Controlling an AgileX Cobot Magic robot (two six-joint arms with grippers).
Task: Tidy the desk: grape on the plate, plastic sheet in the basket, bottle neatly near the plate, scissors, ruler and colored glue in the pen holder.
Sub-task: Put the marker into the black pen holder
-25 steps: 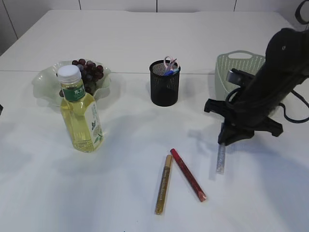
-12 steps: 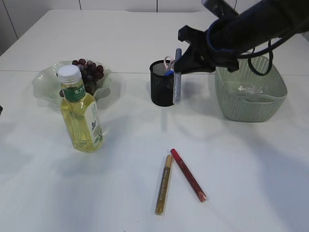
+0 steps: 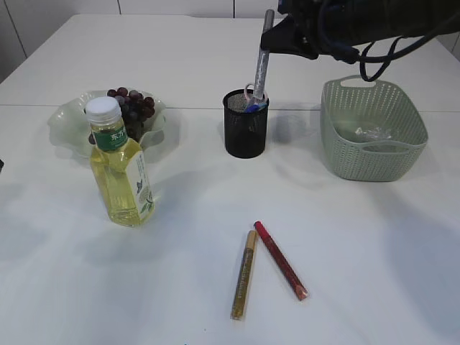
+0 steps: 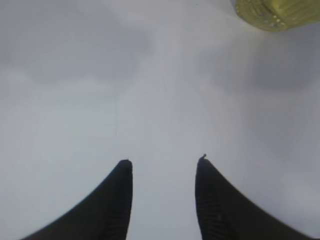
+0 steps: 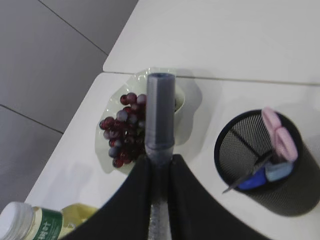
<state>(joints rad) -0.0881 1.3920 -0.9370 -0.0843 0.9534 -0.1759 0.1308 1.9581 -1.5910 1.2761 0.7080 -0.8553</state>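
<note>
My right hand (image 5: 160, 167), clamped on the silver-blue glue stick (image 3: 261, 61), holds it upright above the pen holder (image 3: 245, 123). My left hand (image 4: 164, 167) hangs apart and empty over the worktop (image 3: 180, 215). Gold glue stick (image 3: 244, 274) and red glue stick (image 3: 280, 260) lie on the worktop.

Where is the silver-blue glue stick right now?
In the exterior view the silver-blue glue stick hangs nearly upright in the right gripper, directly above the pen holder, left of the basket.
</note>
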